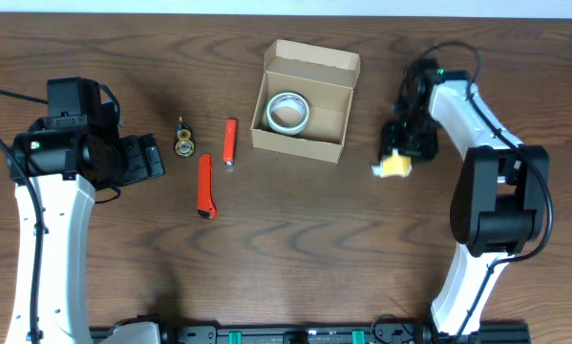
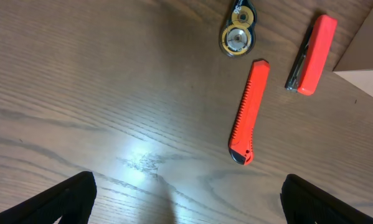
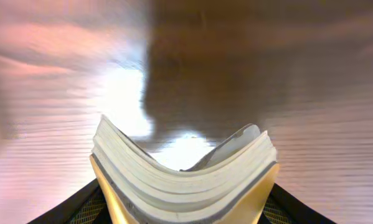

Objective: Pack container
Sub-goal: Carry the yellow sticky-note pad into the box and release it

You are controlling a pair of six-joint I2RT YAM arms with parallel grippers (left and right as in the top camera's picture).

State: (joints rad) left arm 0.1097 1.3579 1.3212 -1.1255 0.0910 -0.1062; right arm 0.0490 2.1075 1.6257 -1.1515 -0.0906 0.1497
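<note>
The container (image 1: 298, 143), an open brown cardboard box, stands at the table's back centre with a roll of clear tape (image 1: 288, 112) inside it. To its right, my right gripper (image 1: 396, 153) (image 3: 183, 208) is shut on a yellow-covered pad of white sheets (image 1: 393, 166) (image 3: 183, 174). The squeeze bows the pad into a U above the table. My left gripper (image 1: 142, 159) (image 2: 186, 205) stands wide open over bare wood at the left, with nothing between its fingers (image 2: 71, 199).
An orange utility knife (image 1: 205, 186) (image 2: 248, 112), an orange stapler-like tool (image 1: 230, 141) (image 2: 312, 55) and a small black-and-gold tape dispenser (image 1: 183, 139) (image 2: 238, 36) lie between the left gripper and the box. A corner of the box (image 2: 367, 78) shows in the left wrist view.
</note>
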